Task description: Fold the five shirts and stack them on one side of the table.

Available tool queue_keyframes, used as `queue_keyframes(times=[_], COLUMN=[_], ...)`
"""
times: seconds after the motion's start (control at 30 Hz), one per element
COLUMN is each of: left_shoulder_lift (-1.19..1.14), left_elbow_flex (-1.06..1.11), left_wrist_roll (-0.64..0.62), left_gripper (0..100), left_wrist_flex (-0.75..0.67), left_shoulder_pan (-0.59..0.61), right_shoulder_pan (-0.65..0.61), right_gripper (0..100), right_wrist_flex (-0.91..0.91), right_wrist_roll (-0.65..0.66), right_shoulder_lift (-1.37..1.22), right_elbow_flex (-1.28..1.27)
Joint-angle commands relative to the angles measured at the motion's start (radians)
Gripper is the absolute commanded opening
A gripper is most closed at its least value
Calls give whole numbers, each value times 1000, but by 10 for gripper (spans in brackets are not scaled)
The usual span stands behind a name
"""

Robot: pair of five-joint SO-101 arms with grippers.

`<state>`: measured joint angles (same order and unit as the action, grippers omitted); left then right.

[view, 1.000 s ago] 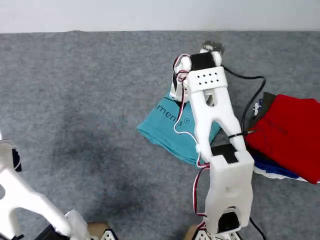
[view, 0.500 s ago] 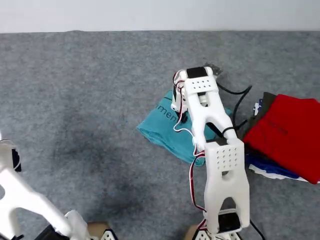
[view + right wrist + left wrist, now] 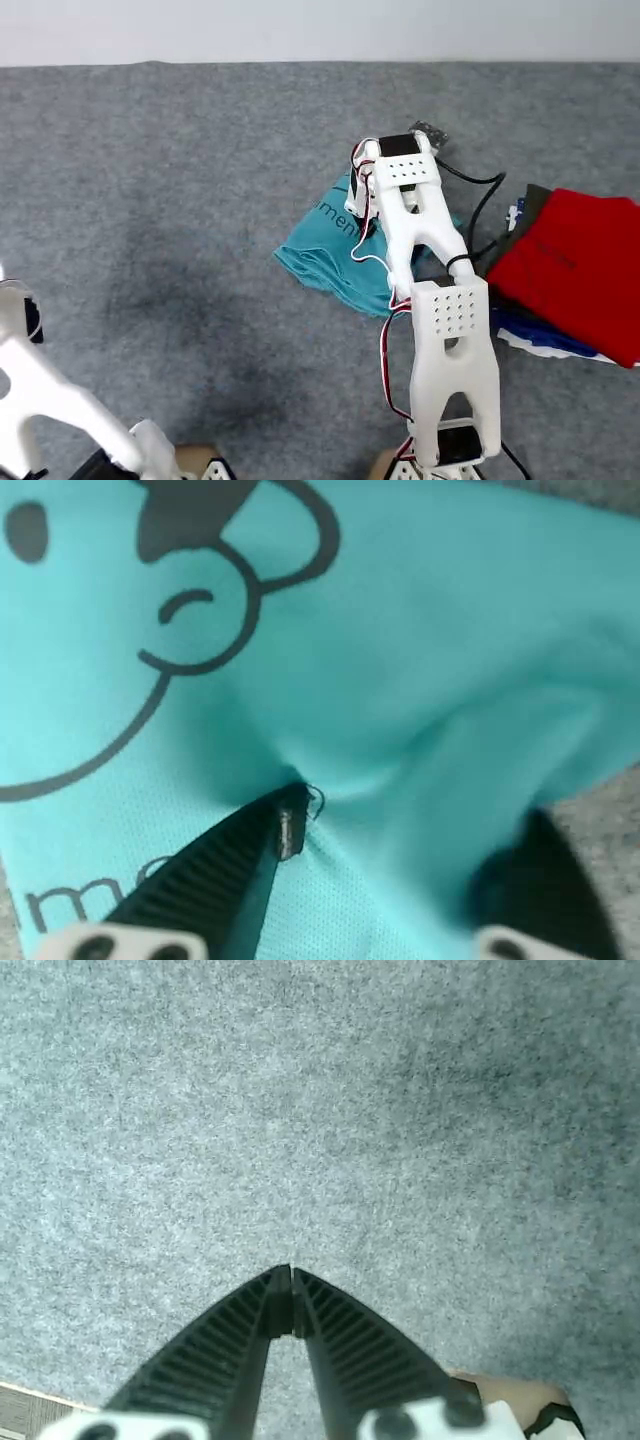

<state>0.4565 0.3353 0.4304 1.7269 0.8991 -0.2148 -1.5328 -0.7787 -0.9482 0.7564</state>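
A teal shirt point(image 3: 330, 255) with dark print lies roughly folded at the table's middle. My right gripper point(image 3: 365, 215) is down on its far part. In the right wrist view the teal shirt point(image 3: 420, 630) spreads under the right gripper point(image 3: 410, 830). One ribbed finger point(image 3: 285, 825) presses into the cloth, the other stands well apart, and fabric bunches between them. A red shirt point(image 3: 580, 270) tops a pile of folded shirts at the right edge. My left gripper point(image 3: 292, 1290) is shut and empty above bare grey felt, and its arm point(image 3: 40, 400) sits at the near left corner.
Grey felt point(image 3: 170, 200) covers the table, with wide free room on the left and centre. Dark, blue and white shirts show under the red one point(image 3: 530, 330). The right arm's cable point(image 3: 490, 195) loops toward the pile.
The right arm drew back and lowered onto the teal shirt. The shirt's near-left edge has bunched slightly. The left arm kept still.
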Motion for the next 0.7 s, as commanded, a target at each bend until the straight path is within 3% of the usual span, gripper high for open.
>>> queue_keyframes(times=[0.0, 0.1, 0.43, 0.67], left_shoulder_lift=[28, 29, 29, 29], left_elbow_flex=[-7, -7, -7, -5], left_wrist_roll=[6, 6, 6, 6], left_gripper=[6, 6, 6, 6], left_wrist_flex=[28, 28, 28, 28], left_shoulder_pan=[-3, -3, -3, -3], right_shoulder_pan=[21, 27, 82, 125], right_gripper=[68, 5, 9, 9], right_wrist_flex=[-7, -18, -220, -262], right_wrist_roll=[17, 69, 474, 572], right_shoulder_lift=[-45, -44, 140, 389], right_elbow_flex=[5, 6, 97, 138])
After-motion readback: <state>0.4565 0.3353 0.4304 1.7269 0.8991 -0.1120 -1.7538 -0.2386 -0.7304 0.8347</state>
